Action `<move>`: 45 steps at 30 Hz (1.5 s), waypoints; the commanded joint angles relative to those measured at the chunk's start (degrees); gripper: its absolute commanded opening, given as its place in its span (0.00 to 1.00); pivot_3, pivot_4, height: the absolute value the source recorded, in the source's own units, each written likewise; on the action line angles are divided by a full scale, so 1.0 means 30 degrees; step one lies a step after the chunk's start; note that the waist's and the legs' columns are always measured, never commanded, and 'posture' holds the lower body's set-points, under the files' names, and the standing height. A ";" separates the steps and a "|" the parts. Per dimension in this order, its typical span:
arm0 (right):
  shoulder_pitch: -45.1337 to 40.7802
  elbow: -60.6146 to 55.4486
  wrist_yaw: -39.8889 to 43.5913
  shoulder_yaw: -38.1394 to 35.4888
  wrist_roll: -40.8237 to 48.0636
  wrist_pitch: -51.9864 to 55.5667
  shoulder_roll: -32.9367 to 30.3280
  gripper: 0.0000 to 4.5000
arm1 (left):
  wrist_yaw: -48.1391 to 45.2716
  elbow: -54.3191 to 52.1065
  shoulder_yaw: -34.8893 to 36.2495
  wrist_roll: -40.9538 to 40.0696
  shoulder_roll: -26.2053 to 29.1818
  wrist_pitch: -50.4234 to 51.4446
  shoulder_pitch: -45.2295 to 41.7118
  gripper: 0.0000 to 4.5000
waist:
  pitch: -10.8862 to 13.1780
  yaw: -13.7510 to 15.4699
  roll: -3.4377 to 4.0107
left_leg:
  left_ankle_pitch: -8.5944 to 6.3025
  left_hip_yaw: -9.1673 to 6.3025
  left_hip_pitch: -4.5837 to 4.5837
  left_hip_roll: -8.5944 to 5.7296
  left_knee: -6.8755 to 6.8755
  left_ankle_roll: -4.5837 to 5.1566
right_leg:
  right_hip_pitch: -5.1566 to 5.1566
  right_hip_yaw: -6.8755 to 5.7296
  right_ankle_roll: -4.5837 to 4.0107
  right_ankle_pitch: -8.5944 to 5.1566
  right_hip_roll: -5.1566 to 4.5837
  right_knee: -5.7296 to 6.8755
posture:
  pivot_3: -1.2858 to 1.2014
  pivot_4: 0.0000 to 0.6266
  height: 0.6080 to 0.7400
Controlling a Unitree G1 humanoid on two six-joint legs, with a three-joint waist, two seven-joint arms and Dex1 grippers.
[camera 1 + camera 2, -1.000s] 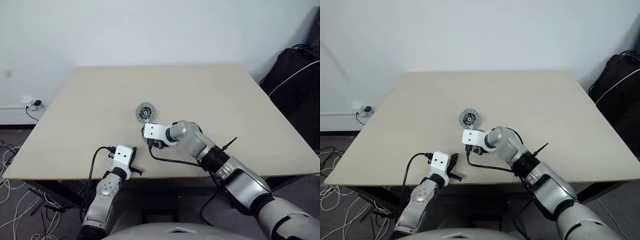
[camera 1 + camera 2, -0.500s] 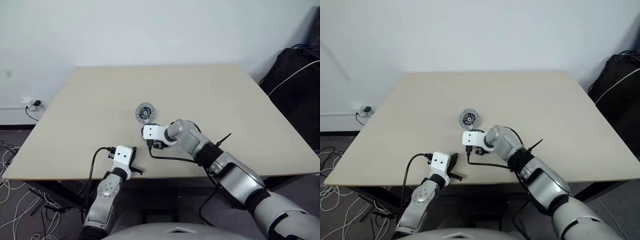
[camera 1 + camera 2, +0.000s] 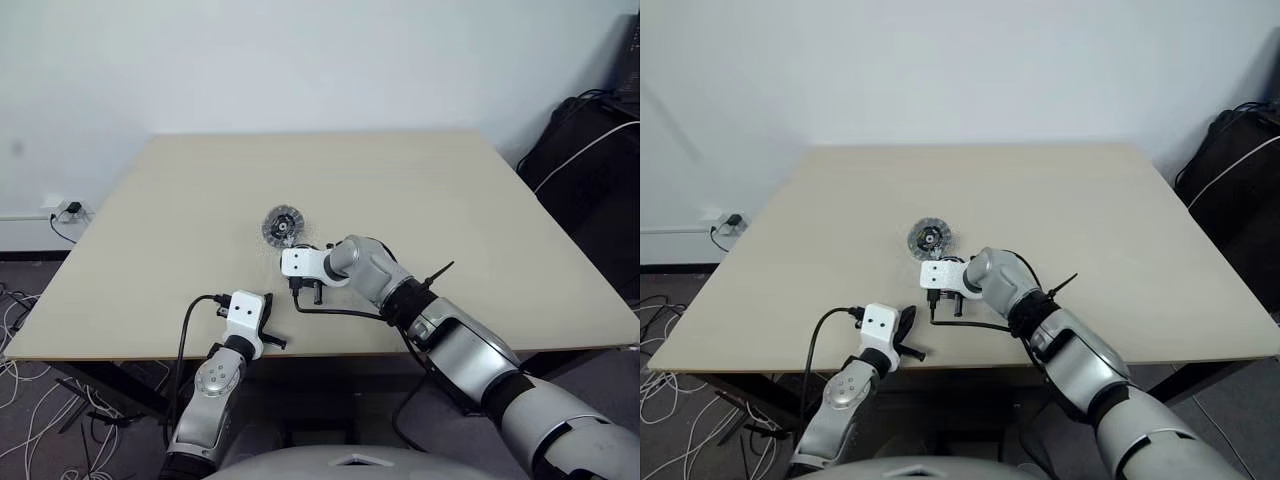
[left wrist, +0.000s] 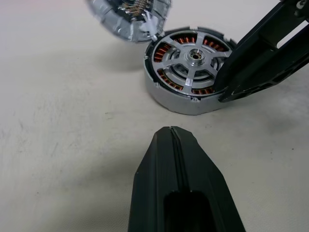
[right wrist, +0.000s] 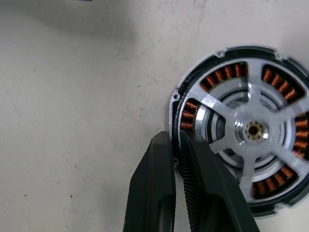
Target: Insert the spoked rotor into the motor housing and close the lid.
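Beige rectangular counter (image 3: pixel 450 190): all parts sat near its middle.

Silver-grey ribbed round lid (image 3: pixel 282 226) lay flat, joined to the motor housing by a short white lead, ribbed face up, just beyond the other two parts on the side away from the robot.

Round copper-wound motor housing (image 5: pixel 219 76) stood on the counter with the black-rimmed, silver-armed spoked rotor (image 5: pixel 253 129) already seated in it, hub centred over the windings.

Right end effector (image 5: pixel 175 145): fingers pinched nearly together across the rotor's black rim, one outside and one inside, so grasping the rotor at its edge.

Left end effector (image 4: pixel 171 140): clenched on nothing, held short of the assembly on the robot's side, not touching it.

Judgement: insertion looked done and the lid step not begun. The lid lay ahead of the right end effector and slightly to the robot's left. The right arm was the nearer.
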 commanded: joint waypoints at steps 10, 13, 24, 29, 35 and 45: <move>0.1148 -0.1817 -0.0548 -0.1750 0.0443 0.0593 -0.0553 0.00 | 0.0034 -0.0079 0.0117 -0.0131 -0.0047 -0.0444 -0.0200 0.00 | 0.0002 0.0059 -0.0002 | 0.0015 -0.0024 0.0001 -0.0001 0.0000 -0.0020 | 0.0003 -0.0004 -0.0012 0.0007 0.0027 0.0006 | 0.52 0.00 1.00; 0.1897 -0.3411 -0.0516 -0.2157 0.0612 0.1208 -0.1073 0.00 | -0.0013 0.0021 0.0057 -0.0145 -0.0058 -0.0451 -0.0243 0.00 | 0.0002 0.0090 -0.0005 | 0.0013 -0.0026 -0.0011 -0.0004 -0.0002 -0.0017 | -0.0006 -0.0004 -0.0014 0.0007 0.0018 -0.0004 | 0.52 0.00 1.00; 0.4581 -1.0111 -0.0532 -0.3864 0.1601 0.5197 -0.2981 0.00 | -0.0253 0.0427 -0.0258 -0.0152 -0.0164 -0.0500 -0.0453 0.00 | 0.0022 0.0432 -0.0029 | 0.0005 -0.0049 -0.0073 -0.0010 0.0000 -0.0004 | -0.0037 -0.0036 -0.0014 0.0004 -0.0052 -0.0032 | 0.52 0.00 1.00; 0.6232 -1.4366 -0.0410 -0.5044 0.2544 0.8550 -0.4115 0.00 | -0.0301 0.0436 -0.0314 -0.0189 -0.0219 -0.0493 -0.0319 0.00 | 0.0051 0.0594 -0.0069 | 0.0004 -0.0051 -0.0095 -0.0009 0.0004 0.0001 | -0.0053 -0.0040 -0.0013 0.0001 -0.0064 -0.0042 | 0.52 0.00 1.00; 0.8089 -1.8987 -0.0677 -0.6452 0.3860 1.2793 -0.5520 0.00 | -0.0400 0.0500 -0.0373 -0.0215 -0.0307 -0.0465 -0.0174 0.00 | 0.0073 0.0738 -0.0101 | -0.0007 -0.0056 -0.0110 -0.0009 0.0017 0.0015 | -0.0044 -0.0056 0.0079 -0.0055 -0.0095 -0.0056 | 0.52 0.00 1.00; 1.0915 -2.2293 -0.3664 -0.7668 0.6104 1.8087 -0.3997 0.00 | -0.0611 0.0687 -0.0566 -0.0216 -0.0335 -0.0375 -0.0366 0.00 | 0.0103 0.0785 -0.0144 | -0.0009 -0.0060 -0.0116 -0.0004 0.0031 0.0017 | -0.0038 -0.0062 0.0097 -0.0064 -0.0101 -0.0059 | 0.52 0.00 1.00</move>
